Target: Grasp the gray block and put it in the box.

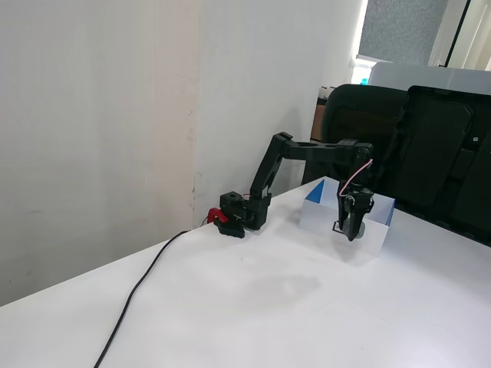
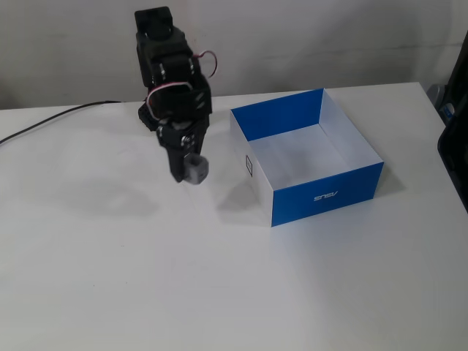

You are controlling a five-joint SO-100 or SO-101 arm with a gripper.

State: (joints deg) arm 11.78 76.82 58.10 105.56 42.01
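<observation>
White tabletop point(image 2: 219, 292) w/ a plain pale wall behind; black cable point(image 2: 51, 121) runs off to the left in the view from above, office chair point(image 1: 368, 130) stands at the far side in the side view.

Gripper point(image 2: 189, 170) points down, pinching the gray block point(image 2: 196, 169) at its tip, jaws pressed onto it. Block is lifted clear of the table, shadow on the table below it. In the side view the gripper point(image 1: 353, 230) hangs in front of the box point(image 1: 368, 230); block itself can be made out there at the fingertips.

The box point(image 2: 329, 196) sits just right of the gripper in the view from above, open top, blue walls, nothing inside. Block is near its left wall but not over the opening yet.

Handling, my read: block looks small, rigid, light, prob. plastic w/ rounded corners, so not fragile but could slip or twist if held off-center. Best hold is across two flat opposite faces, mid-height. Which faces it's actually gripped on I can't tell. A low drop into the box should do it no harm.
</observation>
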